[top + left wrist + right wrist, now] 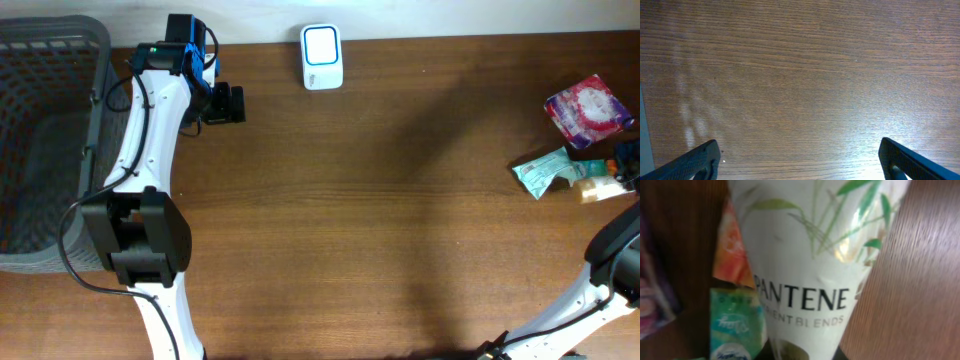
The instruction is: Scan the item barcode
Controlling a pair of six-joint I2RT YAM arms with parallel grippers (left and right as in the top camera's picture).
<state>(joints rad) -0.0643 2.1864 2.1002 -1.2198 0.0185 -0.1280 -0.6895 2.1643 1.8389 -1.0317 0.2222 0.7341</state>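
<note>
A: Stock check, rt side first; what is lying there?
B: Pile is sitting near rt edge of table (380, 230); Pantene pack (805, 280), white w/ green leaf print, is filling rt wrist view, label facing cam; orange packet (730, 255) and green packet (732, 325) are lying just beside it; purple packet (590, 108) is lying farther back.
A: And right gripper (628, 158); holding anything?
B: Yes; it is showing only at frame edge over the pile; closeness is suggesting it is already holding the Pantene pack, prob. the item for scanning.
A: And scanner (322, 57)?
B: White unit is standing at far edge, mid-table, well apart from pile; no barcode is showing on this face, so pack is prob. needing a turn before presenting.
A: Left side?
B: Idle; left gripper (800, 162) is hanging over bare wood, fingers spread wide, nothing between; prob. parking clear of scanner lane; grey basket (45, 150) is sitting beside left arm, likely waiting for scanned goods.
</note>
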